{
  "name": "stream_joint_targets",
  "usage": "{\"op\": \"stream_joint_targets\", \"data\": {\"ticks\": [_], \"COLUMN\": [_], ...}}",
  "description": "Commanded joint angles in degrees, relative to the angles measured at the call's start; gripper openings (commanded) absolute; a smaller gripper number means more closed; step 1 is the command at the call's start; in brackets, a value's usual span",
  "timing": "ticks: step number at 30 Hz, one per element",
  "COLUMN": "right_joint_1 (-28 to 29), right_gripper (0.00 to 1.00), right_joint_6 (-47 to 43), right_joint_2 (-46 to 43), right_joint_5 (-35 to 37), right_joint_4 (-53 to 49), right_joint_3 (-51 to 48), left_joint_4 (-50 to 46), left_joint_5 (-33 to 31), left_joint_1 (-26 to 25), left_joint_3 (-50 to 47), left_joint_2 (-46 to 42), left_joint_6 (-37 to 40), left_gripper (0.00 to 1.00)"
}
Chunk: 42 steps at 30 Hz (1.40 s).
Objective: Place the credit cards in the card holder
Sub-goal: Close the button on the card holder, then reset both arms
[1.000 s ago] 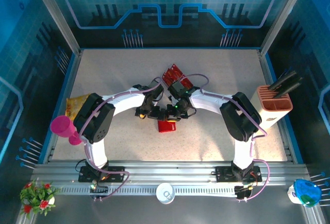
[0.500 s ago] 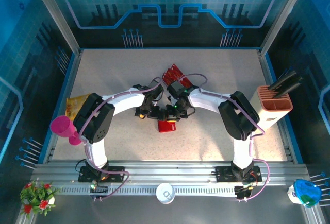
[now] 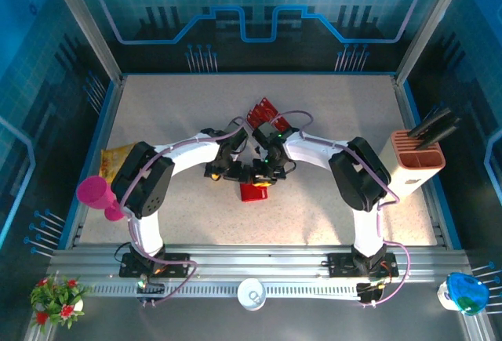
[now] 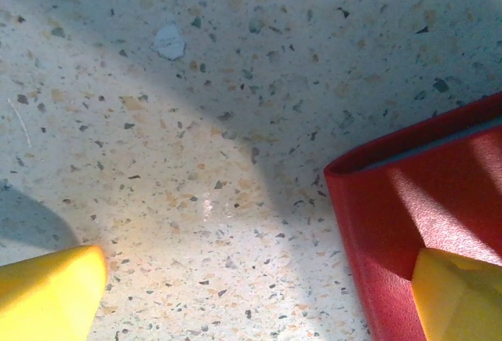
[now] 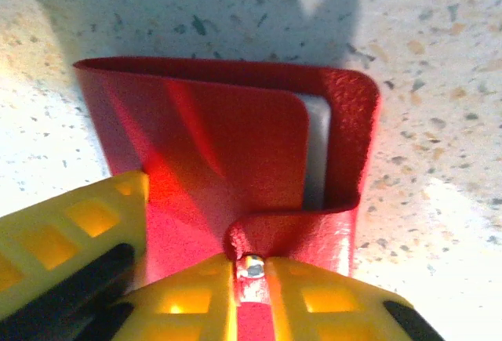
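Observation:
The red card holder (image 3: 253, 192) lies on the speckled table between the two grippers, partly folded open. In the right wrist view its cover (image 5: 227, 137) stands lifted, a pale inner pocket (image 5: 315, 153) showing, and my right gripper's fingertips are at the metal snap on its strap. My left gripper (image 4: 255, 266) is open wide. One yellow finger (image 4: 455, 298) rests on the holder (image 4: 408, 200) and the other finger (image 4: 47, 290) is over bare table. The red credit cards (image 3: 263, 112) lie fanned behind the arms, partly hidden by the right arm.
A salmon-pink box with black items (image 3: 417, 157) stands at the right edge. A yellow-orange snack packet (image 3: 116, 157) and a pink cup (image 3: 96, 194) sit at the left. The blue frame rims the table.
The right gripper has opened slightly over the card holder. The left arm and the cards have not visibly moved.

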Motion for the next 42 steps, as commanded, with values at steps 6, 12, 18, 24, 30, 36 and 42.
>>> {"op": "stream_joint_targets", "data": {"ticks": [6,12,18,24,30,36,42], "right_joint_1": [0.2,-2.2,-5.8,-11.1,-19.1,-26.3,-28.0], "right_gripper": [0.32,0.52,0.79,1.0,1.0,1.0,1.0], "right_joint_6": [0.7,1.1,1.2,-5.5,-16.7,-26.5,-40.7], "right_joint_2": [2.2,-4.3,-13.3,-24.2,-29.3,-27.9,-23.3], "right_joint_5": [-3.3,-5.9,-4.4,6.0,25.9,35.9,36.6], "right_joint_4": [0.1,1.5,2.2,5.0,9.8,25.7,49.1], "right_joint_3": [4.5,8.4,5.1,-2.7,-11.5,-22.0,-29.7], "left_joint_4": [-0.6,-1.2,-0.3,8.8,28.9,45.2,58.7], "left_joint_5": [1.9,4.9,7.2,7.2,-9.0,-16.5,-15.1], "left_joint_1": [0.5,3.4,6.0,9.9,16.0,22.7,29.5], "left_joint_3": [1.6,6.1,8.9,3.6,-11.4,-24.0,-33.0], "left_joint_2": [0.9,-1.9,-6.7,-16.5,-28.1,-30.6,-28.3], "left_joint_6": [-0.3,-0.4,-0.3,-0.3,3.7,10.1,13.2], "left_gripper": [0.99,0.99,0.99,0.99,0.99,0.99,0.99]}}
